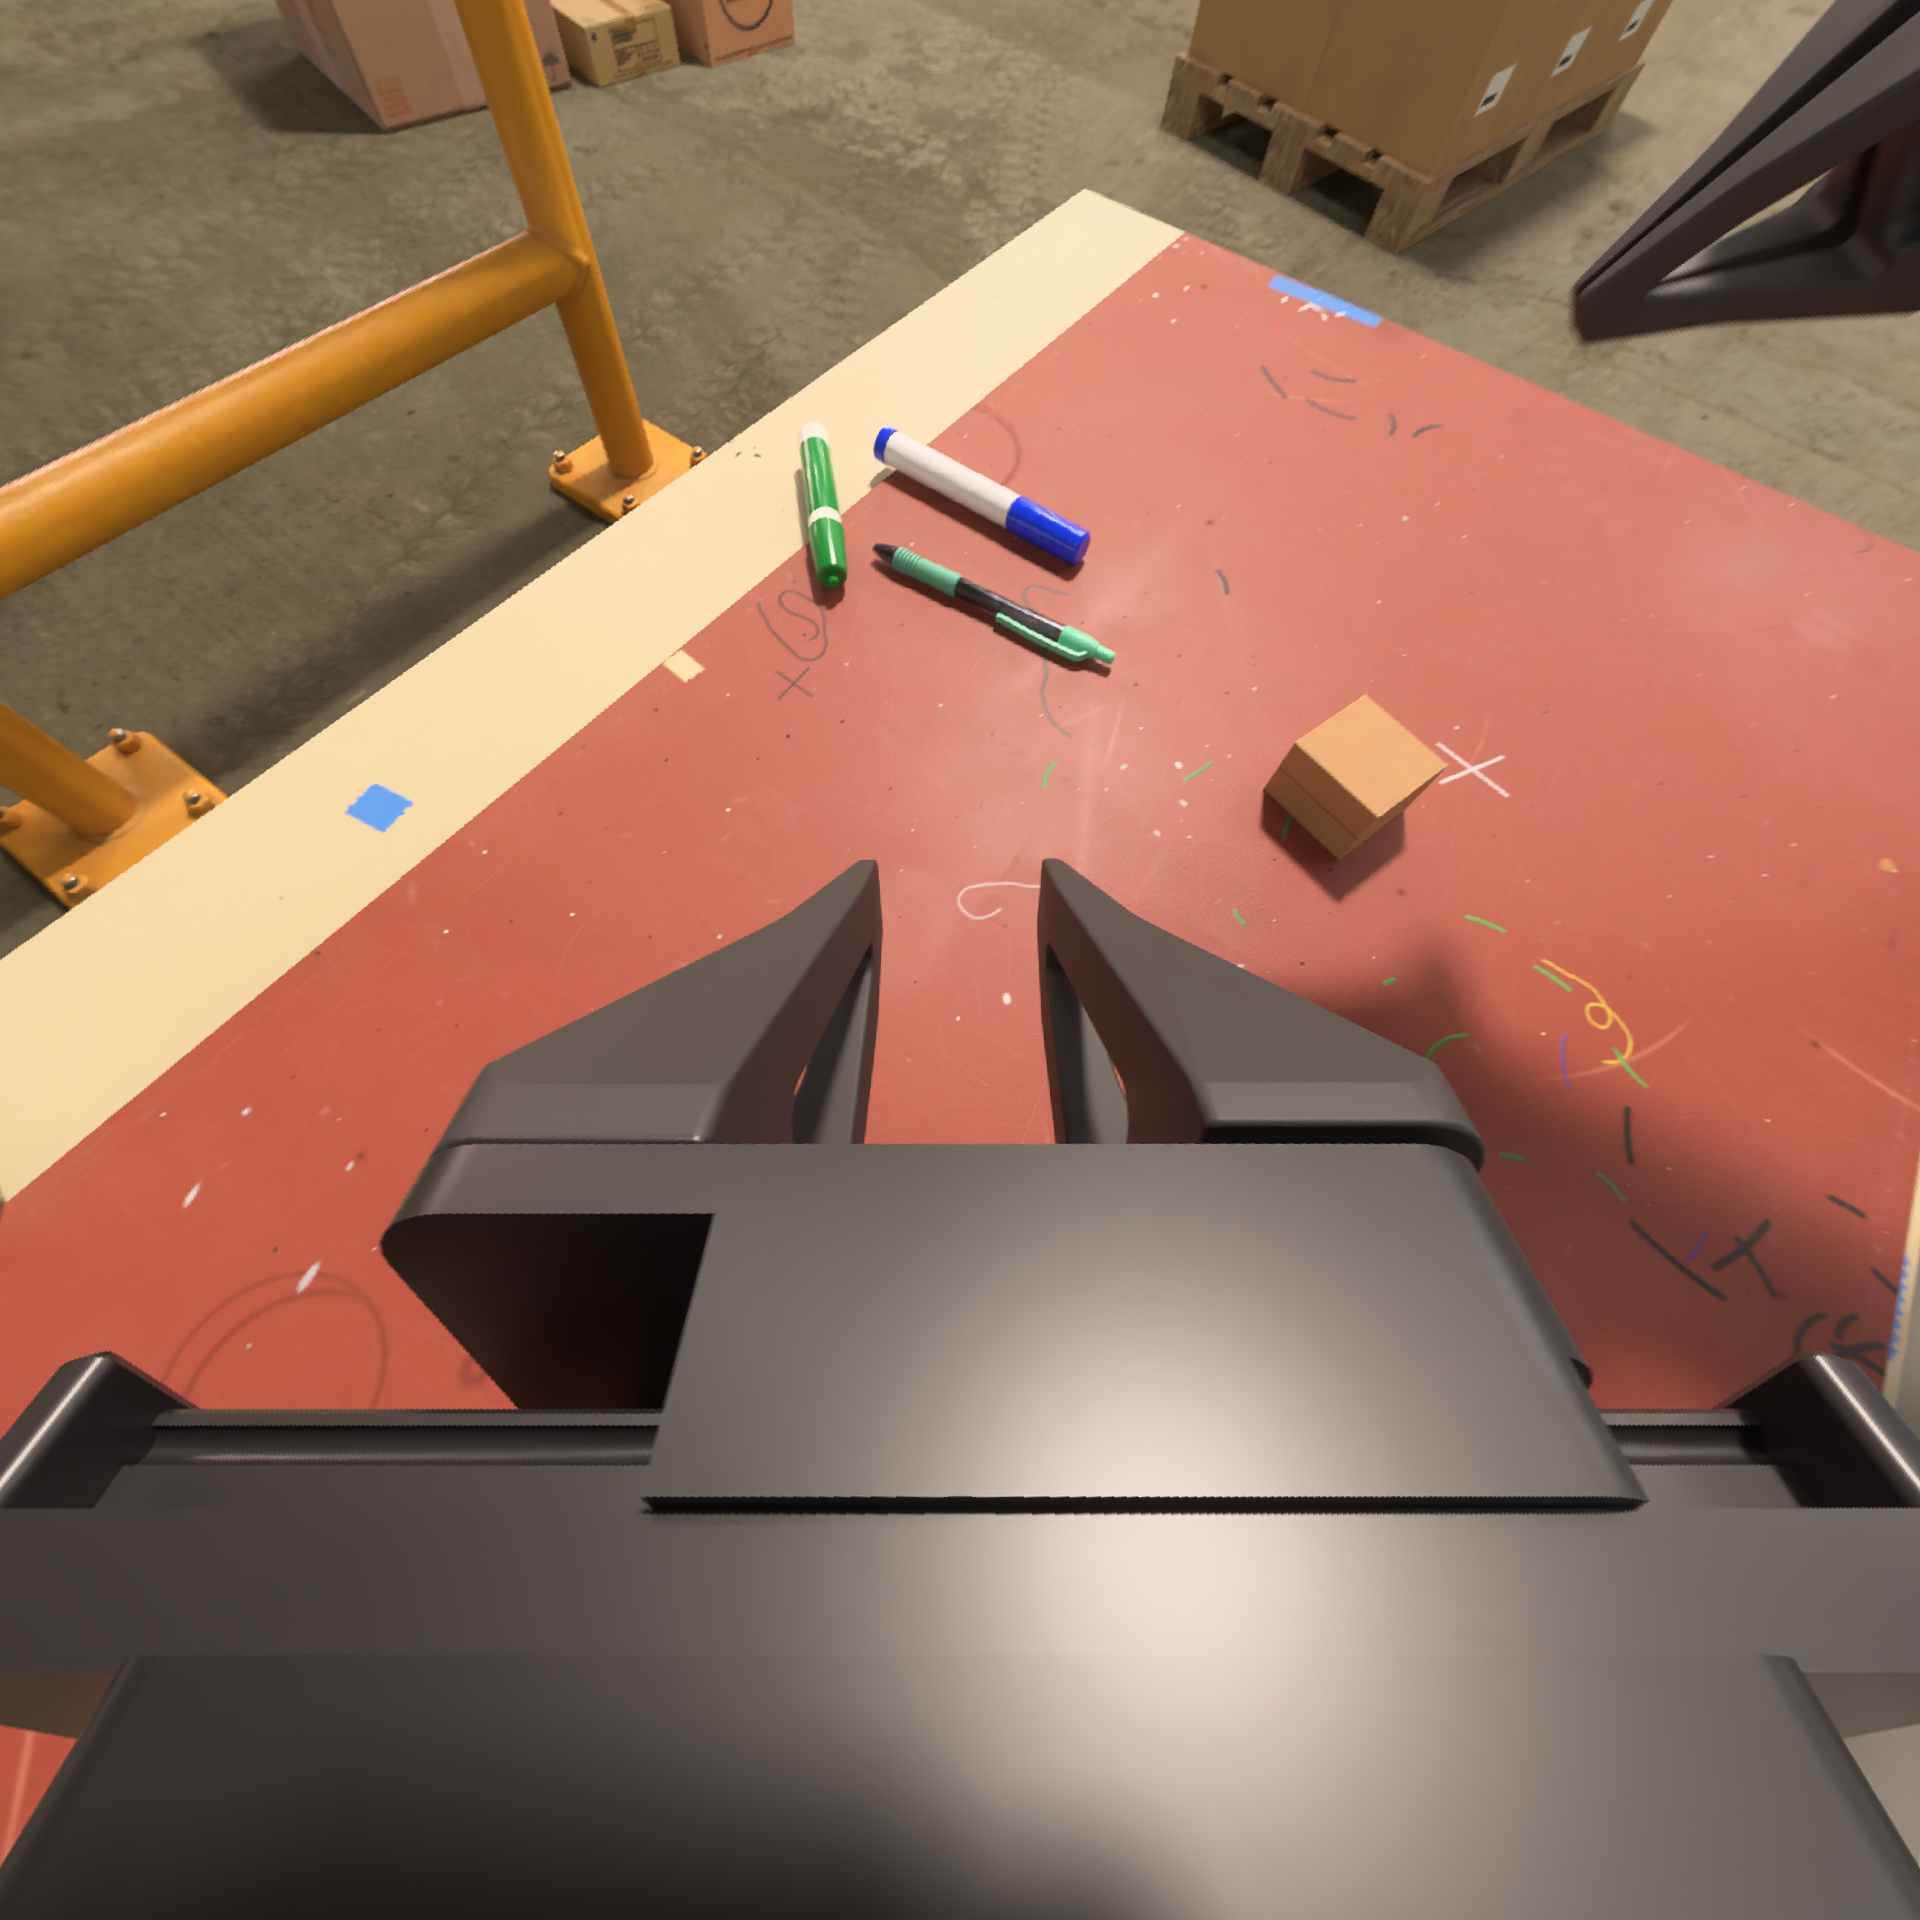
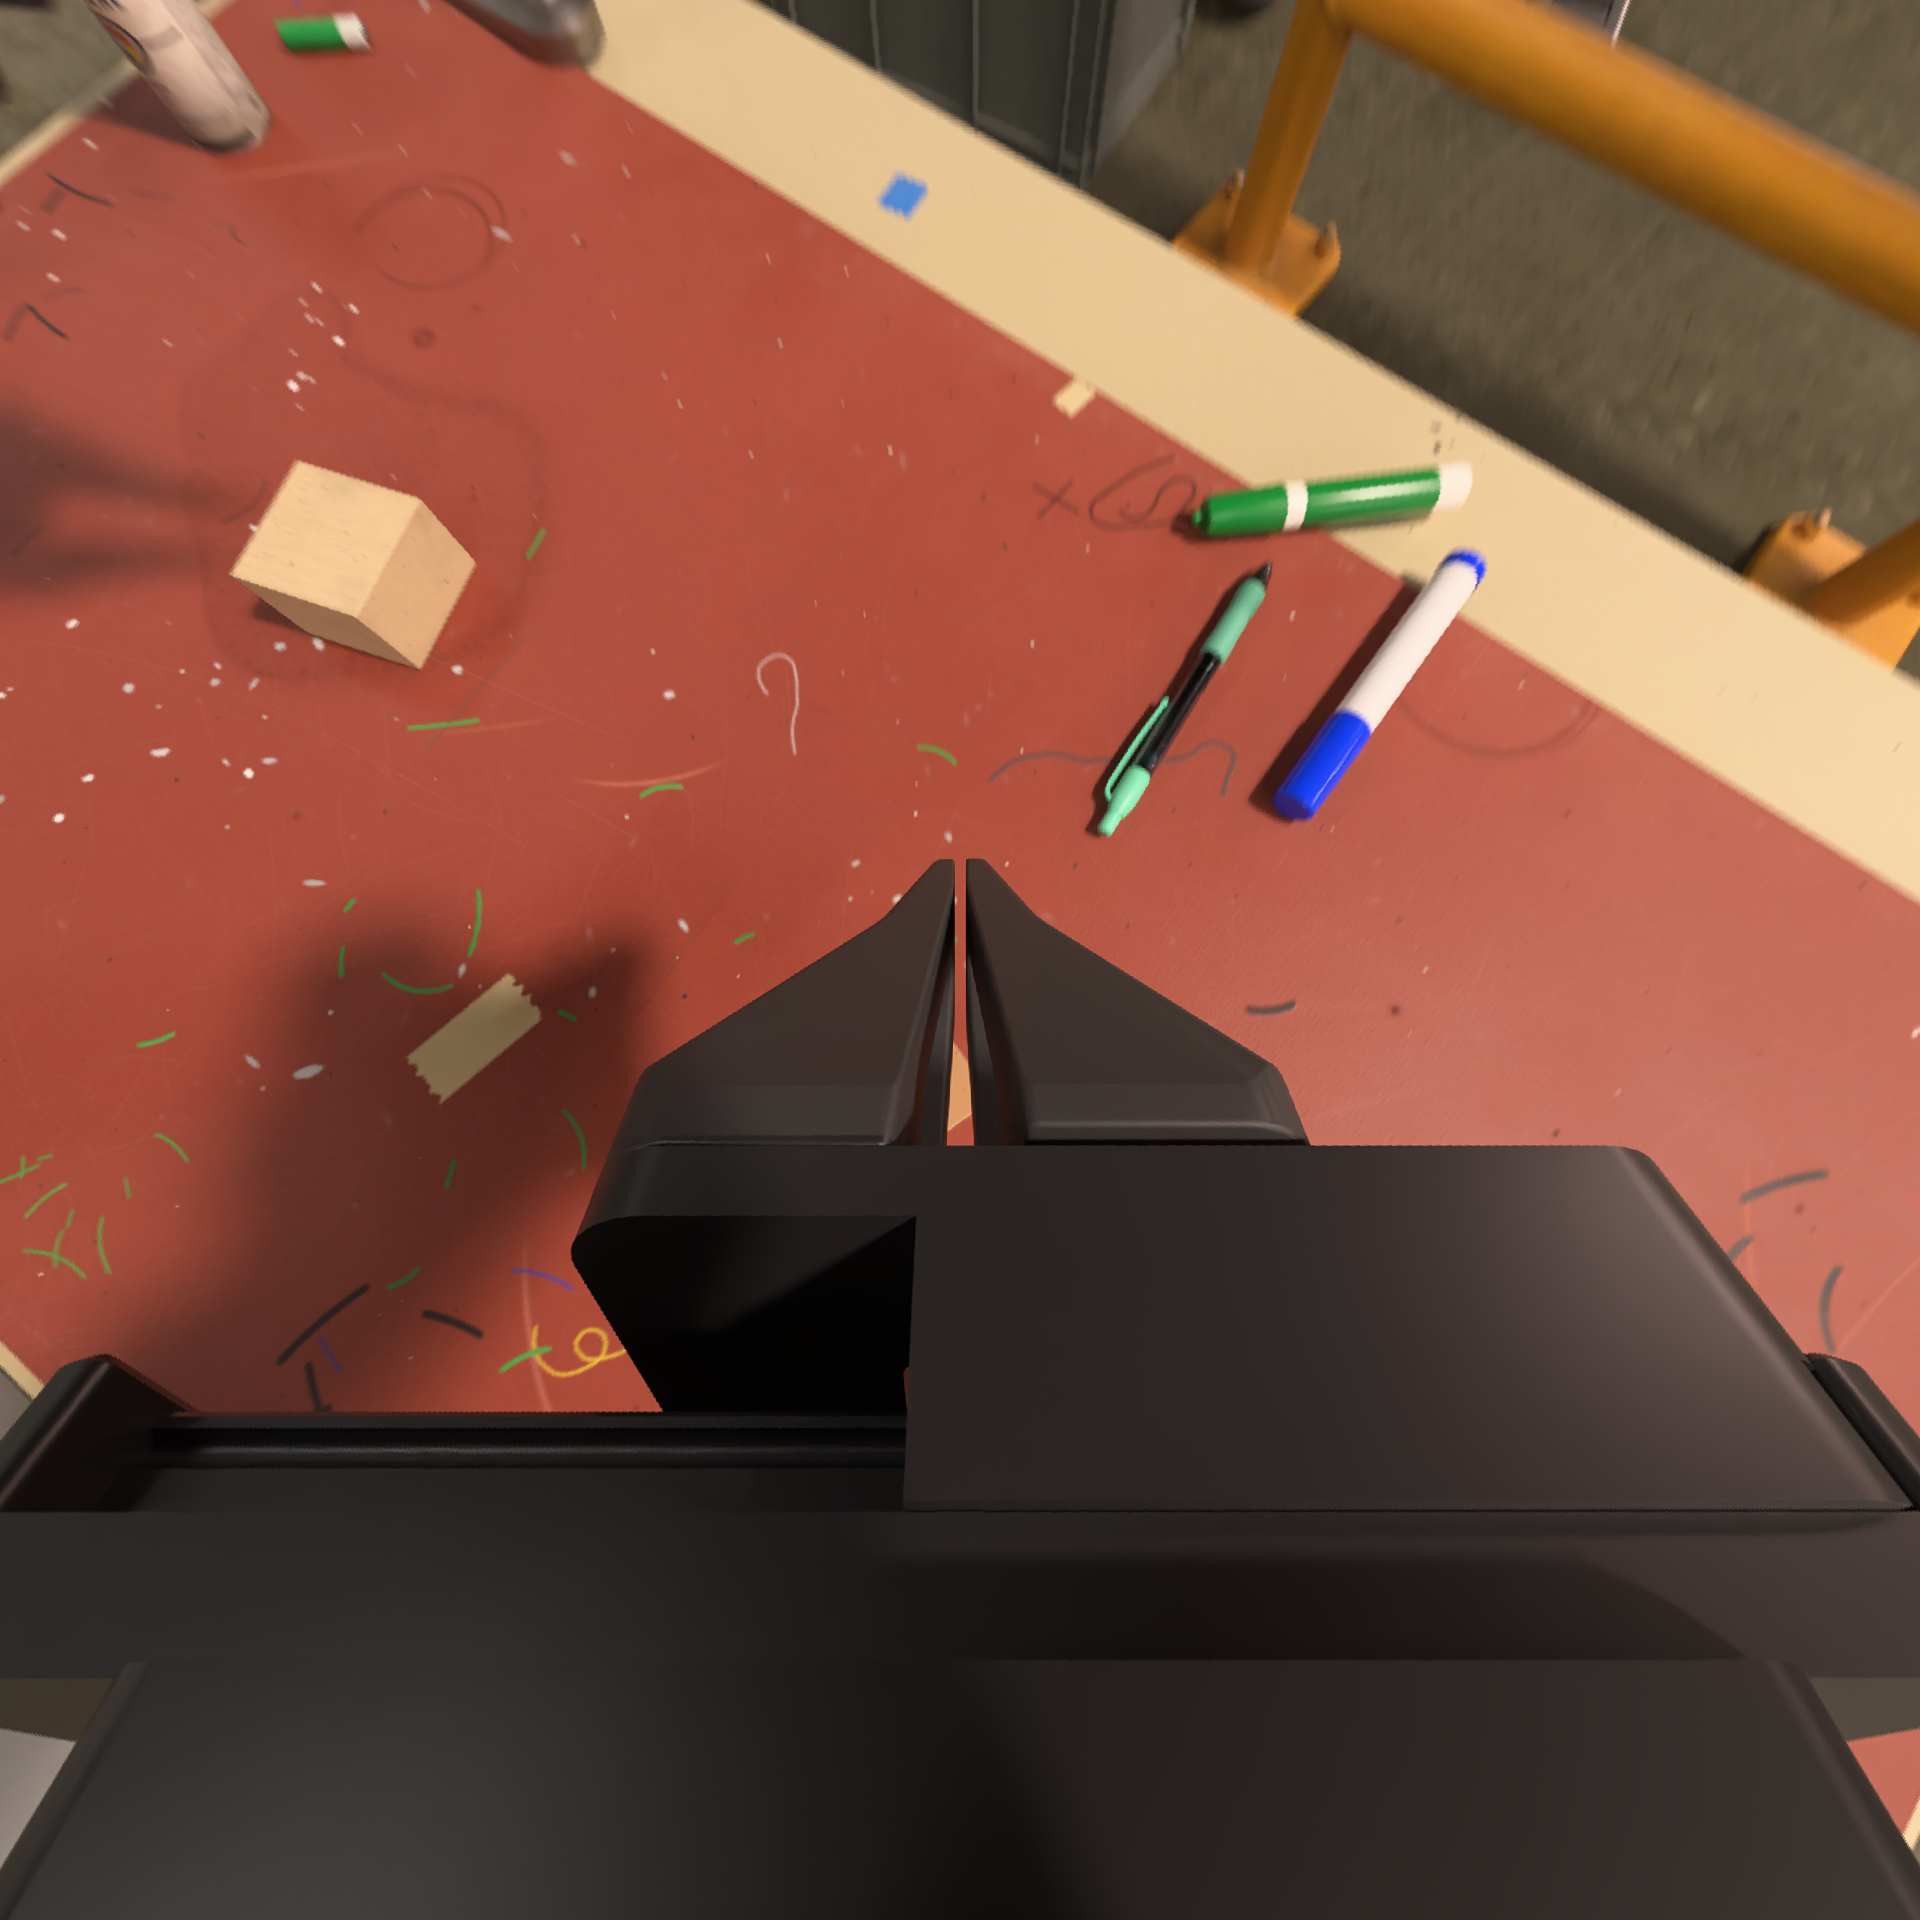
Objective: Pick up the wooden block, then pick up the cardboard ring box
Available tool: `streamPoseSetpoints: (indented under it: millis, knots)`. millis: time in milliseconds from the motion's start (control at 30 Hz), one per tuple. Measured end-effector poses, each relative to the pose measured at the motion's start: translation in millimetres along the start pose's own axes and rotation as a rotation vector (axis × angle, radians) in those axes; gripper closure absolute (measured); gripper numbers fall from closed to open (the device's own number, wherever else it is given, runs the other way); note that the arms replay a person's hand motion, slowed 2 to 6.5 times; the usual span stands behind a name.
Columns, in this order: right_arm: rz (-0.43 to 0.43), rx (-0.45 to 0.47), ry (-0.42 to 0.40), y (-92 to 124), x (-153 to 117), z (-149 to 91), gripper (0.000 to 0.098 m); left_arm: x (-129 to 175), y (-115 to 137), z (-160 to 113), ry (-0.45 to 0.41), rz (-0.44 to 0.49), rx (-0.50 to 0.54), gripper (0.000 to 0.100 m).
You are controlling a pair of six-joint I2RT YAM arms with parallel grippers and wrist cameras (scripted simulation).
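The pale wooden block (image 2: 353,561) lies on the red mat, far left of my right gripper in the right wrist view; the left wrist view does not show it. The small cardboard ring box (image 1: 1351,774) sits on the mat ahead and to the right of my left gripper (image 1: 960,868). The left gripper is open and empty, hanging above the mat. My right gripper (image 2: 960,864) is shut with nothing seen held, also above the mat. It shows as a dark shape at the top right of the left wrist view (image 1: 1766,208). The ring box is mostly hidden in the right wrist view.
A green marker (image 1: 821,504), a blue-capped white marker (image 1: 982,497) and a green pen (image 1: 997,608) lie near the table's cream edge (image 1: 623,623). A tan tape piece (image 2: 473,1039) lies on the mat; a white bottle (image 2: 197,73) stands far off. Orange railing (image 1: 312,353) runs beyond the edge.
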State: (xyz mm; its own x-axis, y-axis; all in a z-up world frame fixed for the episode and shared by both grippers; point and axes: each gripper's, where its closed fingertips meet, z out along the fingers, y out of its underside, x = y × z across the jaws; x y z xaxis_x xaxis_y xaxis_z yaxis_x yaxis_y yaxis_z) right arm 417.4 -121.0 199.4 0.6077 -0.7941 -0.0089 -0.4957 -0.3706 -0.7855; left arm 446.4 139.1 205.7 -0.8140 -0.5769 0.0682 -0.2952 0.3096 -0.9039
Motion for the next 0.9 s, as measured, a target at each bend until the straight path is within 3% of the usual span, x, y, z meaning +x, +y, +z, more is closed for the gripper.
streamPoseSetpoints:
  millis: [233,433,700,900]
  knots:
    - [-0.125,0.217,-0.055,-20.0,4.0,-30.2,0.0958,-8.7,6.7,1.9,-0.083,0.032,-0.055,0.060]
    - [-0.182,0.333,-0.124,-29.8,1.1,-55.5,0.0886,-17.3,13.5,4.6,-0.160,0.073,-0.108,0.058]
    - [-0.208,0.318,-0.183,-22.8,5.4,-69.9,0.0784,-21.1,20.8,10.2,-0.192,0.072,-0.167,0.057]
    - [-0.228,0.272,-0.189,-6.6,21.6,-63.5,0.0721,-23.7,34.3,15.6,-0.207,0.060,-0.249,0.057]
